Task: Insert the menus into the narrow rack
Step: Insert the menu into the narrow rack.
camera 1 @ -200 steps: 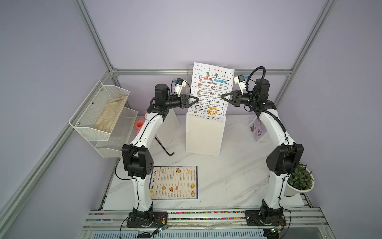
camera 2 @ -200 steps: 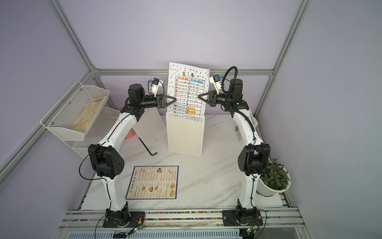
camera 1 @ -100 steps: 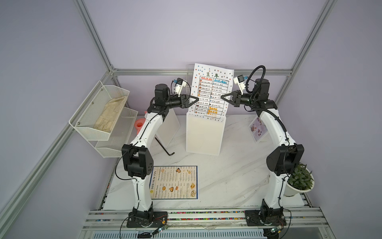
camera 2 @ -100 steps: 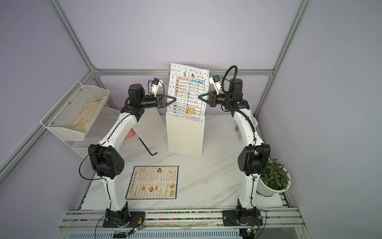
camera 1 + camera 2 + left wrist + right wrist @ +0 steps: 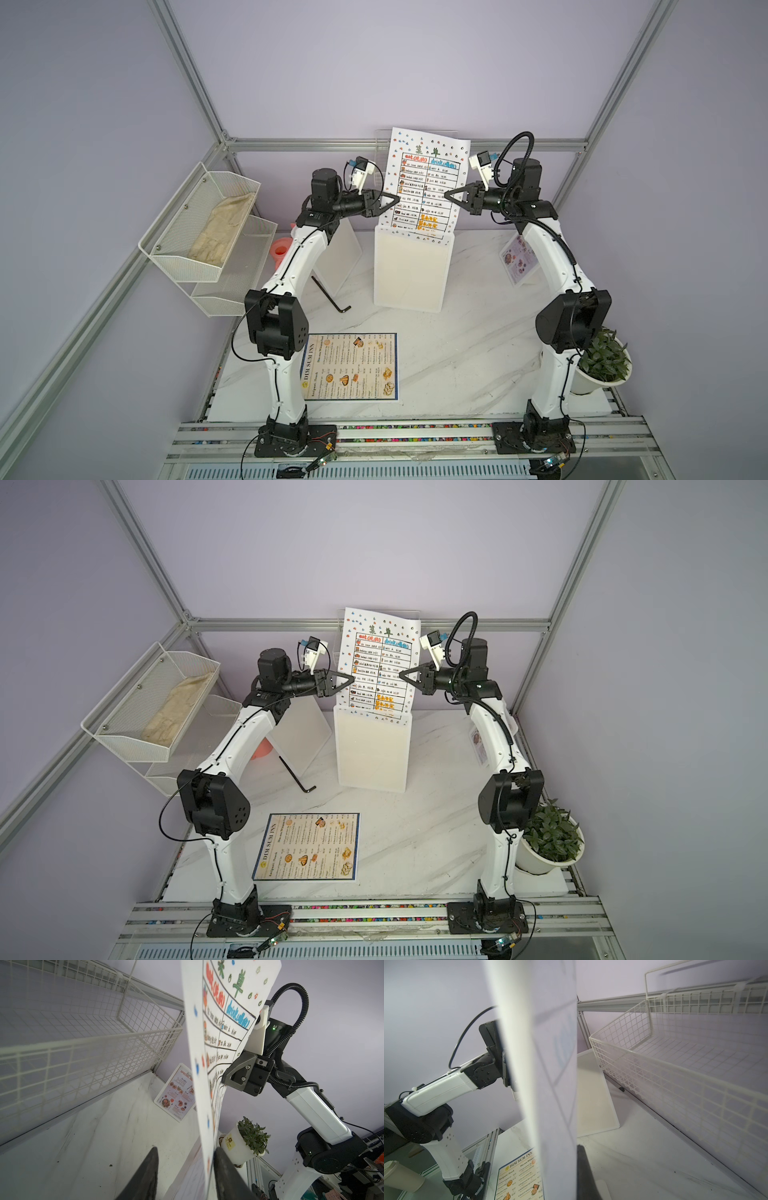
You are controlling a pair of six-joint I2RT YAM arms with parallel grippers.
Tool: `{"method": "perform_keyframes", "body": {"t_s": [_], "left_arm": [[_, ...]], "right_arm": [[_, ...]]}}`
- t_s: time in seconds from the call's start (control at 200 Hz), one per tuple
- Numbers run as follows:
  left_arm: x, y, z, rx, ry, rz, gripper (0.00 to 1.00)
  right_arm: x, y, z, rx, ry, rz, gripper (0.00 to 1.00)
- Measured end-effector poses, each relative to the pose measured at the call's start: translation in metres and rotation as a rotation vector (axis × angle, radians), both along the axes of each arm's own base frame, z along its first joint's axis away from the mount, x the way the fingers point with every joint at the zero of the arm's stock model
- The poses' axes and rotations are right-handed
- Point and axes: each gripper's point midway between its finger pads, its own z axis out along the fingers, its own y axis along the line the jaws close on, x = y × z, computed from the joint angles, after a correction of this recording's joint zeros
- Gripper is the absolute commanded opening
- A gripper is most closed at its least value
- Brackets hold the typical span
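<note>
The white menu edged with coloured dots stands upright, its lower part inside the narrow white rack. My right gripper is shut on the sheet's right edge. My left gripper is open at the left edge, and the sheet rests against one finger only. The "DIM SUM INN" menu lies flat near the front. The small "Special Menu" card leans at the right, behind my right arm.
A wire shelf holding a cloth hangs on the left wall. A white board leans behind my left arm, with a black hex key and an orange cup nearby. A potted plant stands at the front right.
My left gripper's jaws have narrowed around the sheet's left edge. The sheet, the right gripper and both arms have barely moved.
</note>
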Motion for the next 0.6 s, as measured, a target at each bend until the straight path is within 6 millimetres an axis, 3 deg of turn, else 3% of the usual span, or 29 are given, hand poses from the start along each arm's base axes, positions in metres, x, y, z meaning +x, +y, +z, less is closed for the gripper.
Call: {"method": "perform_keyframes", "body": {"t_s": [0.6], "left_arm": [[0.000,-0.001,-0.001,0.001,0.004,0.001,0.42]], "right_arm": [[-0.003,0.000,0.012,0.003,-0.031,0.003,0.00]]}}
